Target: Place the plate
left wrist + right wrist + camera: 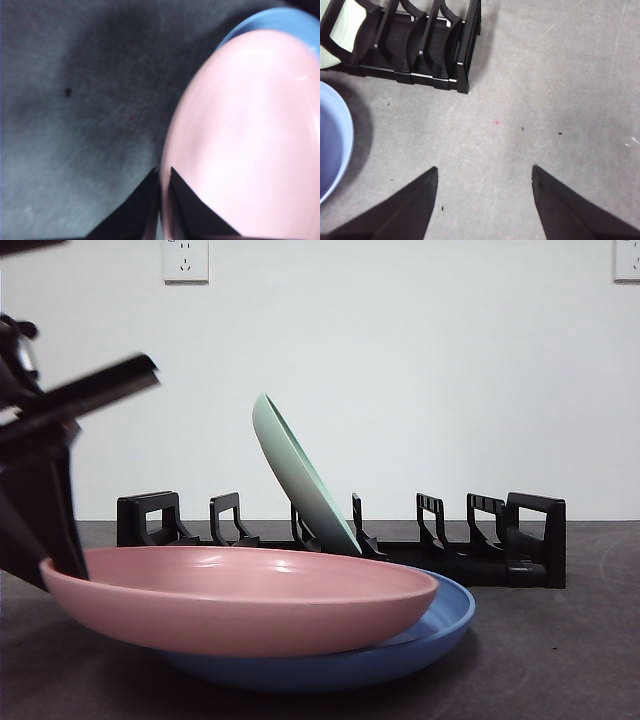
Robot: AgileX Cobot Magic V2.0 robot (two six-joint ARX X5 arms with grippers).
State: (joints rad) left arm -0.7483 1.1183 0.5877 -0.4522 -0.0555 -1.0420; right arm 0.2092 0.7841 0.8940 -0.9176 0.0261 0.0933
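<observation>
A pink plate (240, 595) lies tilted on top of a blue plate (440, 625) at the front of the table. My left gripper (62, 562) comes in from the left and is shut on the pink plate's left rim. In the left wrist view its jaws (162, 175) pinch the rim of the pink plate (250, 140), with the blue plate (285, 20) showing beyond it. A pale green plate (300, 475) stands leaning in the black rack (530, 540). My right gripper (485, 170) is open and empty above bare table.
In the right wrist view the rack's end (420, 45) is empty, with the green plate (340, 30) further in, and the blue plate's edge (330, 145) shows at the side. Several rack slots on both sides of the green plate hold nothing. The table is grey.
</observation>
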